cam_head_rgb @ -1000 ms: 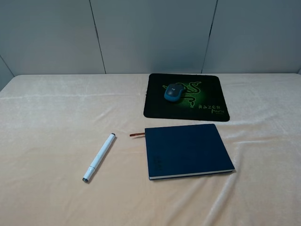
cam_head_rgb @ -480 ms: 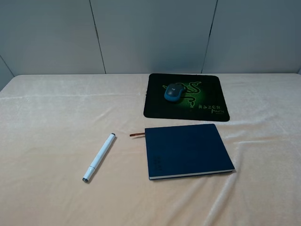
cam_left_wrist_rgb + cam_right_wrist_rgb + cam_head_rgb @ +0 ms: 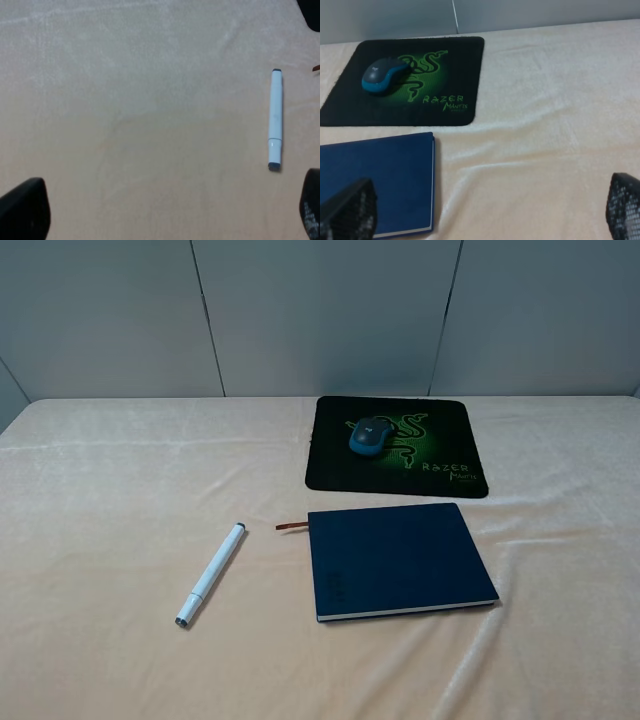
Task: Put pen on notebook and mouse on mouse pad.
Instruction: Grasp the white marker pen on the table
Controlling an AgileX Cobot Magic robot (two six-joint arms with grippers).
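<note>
The white pen (image 3: 210, 575) lies on the cloth, left of the navy notebook (image 3: 400, 558) and apart from it. Behind the notebook, the teal and grey mouse (image 3: 372, 435) sits on the black and green mouse pad (image 3: 445, 420), on its left half. Neither gripper appears in the exterior high view. The left gripper (image 3: 167, 215) is open above bare cloth, with the pen (image 3: 275, 119) off to one side of it. The right gripper (image 3: 485, 210) is open too, nothing between its fingers, beside the notebook (image 3: 375, 180); beyond are the mouse (image 3: 382, 75) and pad (image 3: 460, 55).
A cream cloth (image 3: 110, 490) with soft wrinkles covers the whole table. Grey wall panels (image 3: 320, 310) stand right behind its far edge. The notebook's reddish ribbon (image 3: 292, 527) sticks out toward the pen.
</note>
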